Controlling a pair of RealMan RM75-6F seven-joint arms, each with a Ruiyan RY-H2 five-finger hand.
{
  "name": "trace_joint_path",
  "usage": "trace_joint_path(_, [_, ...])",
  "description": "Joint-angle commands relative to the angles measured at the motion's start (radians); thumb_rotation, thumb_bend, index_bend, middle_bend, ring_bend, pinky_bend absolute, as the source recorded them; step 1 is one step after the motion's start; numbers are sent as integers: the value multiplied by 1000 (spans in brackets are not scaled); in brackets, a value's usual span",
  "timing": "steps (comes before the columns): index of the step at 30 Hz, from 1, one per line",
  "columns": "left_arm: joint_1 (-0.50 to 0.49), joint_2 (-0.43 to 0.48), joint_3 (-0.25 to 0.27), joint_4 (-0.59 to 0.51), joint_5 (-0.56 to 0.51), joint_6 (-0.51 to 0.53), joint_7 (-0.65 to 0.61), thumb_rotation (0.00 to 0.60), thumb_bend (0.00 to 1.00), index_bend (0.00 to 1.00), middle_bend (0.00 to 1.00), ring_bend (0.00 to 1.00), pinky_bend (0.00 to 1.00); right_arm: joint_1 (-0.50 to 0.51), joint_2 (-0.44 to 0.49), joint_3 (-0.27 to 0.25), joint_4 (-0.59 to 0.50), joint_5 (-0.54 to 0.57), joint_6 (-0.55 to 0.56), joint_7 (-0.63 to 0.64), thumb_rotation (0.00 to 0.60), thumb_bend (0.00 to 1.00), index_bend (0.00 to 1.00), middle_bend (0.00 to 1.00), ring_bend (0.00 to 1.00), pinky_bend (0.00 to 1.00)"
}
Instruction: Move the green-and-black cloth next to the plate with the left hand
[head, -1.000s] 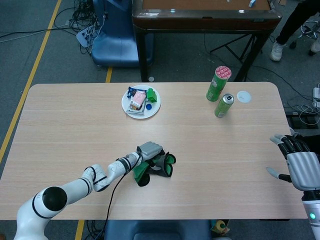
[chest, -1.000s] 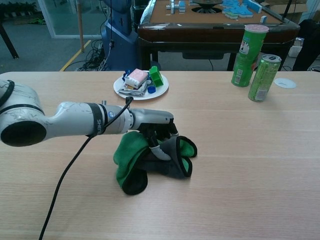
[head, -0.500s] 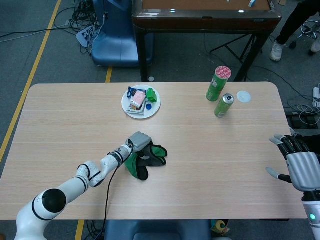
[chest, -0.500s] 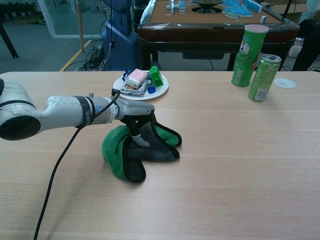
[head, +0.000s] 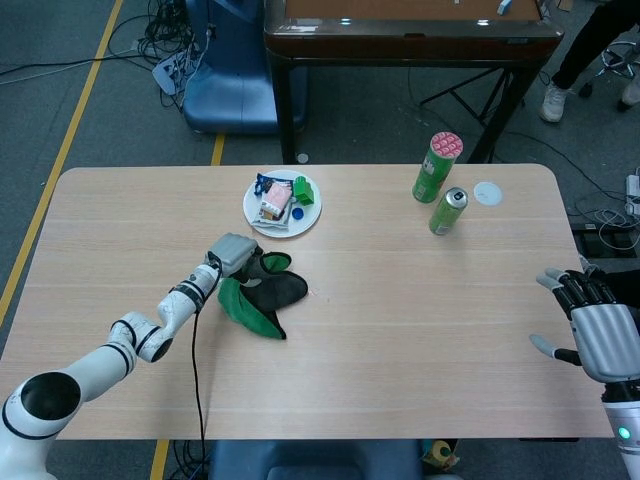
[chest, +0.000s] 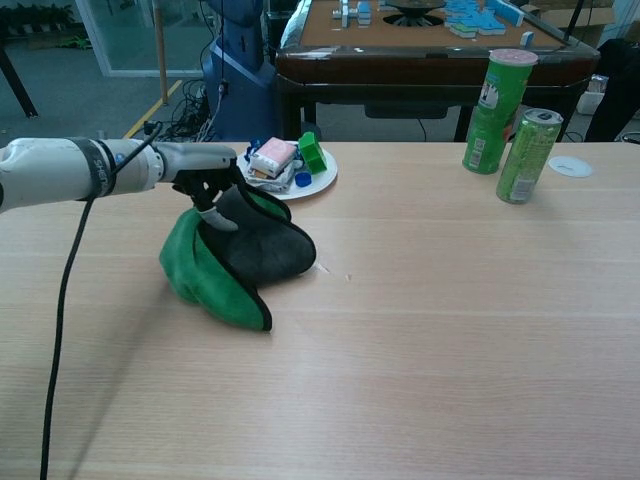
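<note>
Cloth (head: 258, 296) now nearer plate (head: 308, 213)

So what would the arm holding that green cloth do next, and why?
Probably keep hold and drag it a little further left. The left hand grips the green-and-black cloth, whose folds already trail on the table just in front of the plate, so little carrying seems left. Opening the fingers after that should leave it beside the plate.

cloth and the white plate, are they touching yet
Apart. The head view shows a strip of bare table between the green-and-black cloth and the white plate; the left hand grips the cloth.
</note>
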Motion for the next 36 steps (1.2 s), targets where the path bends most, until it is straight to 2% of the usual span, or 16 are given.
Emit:
trace_joint_path(1, [38, 54, -16, -58, -40, 29, 66, 600, 234, 612, 696, 707, 897, 4, -3, 0, 5, -6, -3, 6, 600, 168, 238, 223, 169, 217])
trace_joint_path(10, [89, 86, -68, -67, -121, 151, 248, 600, 234, 616, 697, 706, 897, 8, -3, 0, 8, -15, -1, 12, 600, 168, 238, 223, 169, 217])
trace_joint_path(13, [96, 92, -80, -73, -147, 137, 255, 600, 233, 608, 692, 696, 889, 6, -3, -1, 6, -16, 2, 11, 600, 168, 239, 223, 169, 217])
trace_joint_path(16, [97, 101, -73, -77, -169, 80, 272, 600, 234, 515, 590, 550, 791, 6, -4, -3, 5, -18, 2, 11, 600, 168, 238, 223, 169, 217])
trace_joint_path(19, [96, 116, -71, -101, -195, 14, 264, 600, 233, 299, 349, 328, 585, 6, -5, -2, 5, -18, 2, 11, 600, 168, 238, 223, 169, 217])
trace_joint_path(21, [96, 130, -70, -119, -202, -15, 256, 600, 232, 201, 236, 236, 460, 7, -5, -2, 5, -18, 2, 11, 600, 168, 238, 223, 169, 217])
trace_joint_path(23, [104, 137, -72, -134, -194, 1, 248, 600, 232, 135, 167, 174, 353, 8, -5, -2, 6, -17, 1, 11, 600, 168, 238, 223, 169, 217])
trace_joint_path(28, [135, 171, -77, -176, -159, 49, 188, 600, 232, 116, 146, 153, 283, 11, -7, -1, 10, -16, -4, 15, 600, 168, 238, 223, 169, 217])
trace_joint_path(36, [218, 230, -75, -249, -127, 176, 136, 600, 232, 119, 142, 153, 272, 19, -11, 1, 19, -16, -13, 21, 600, 168, 238, 223, 169, 217])
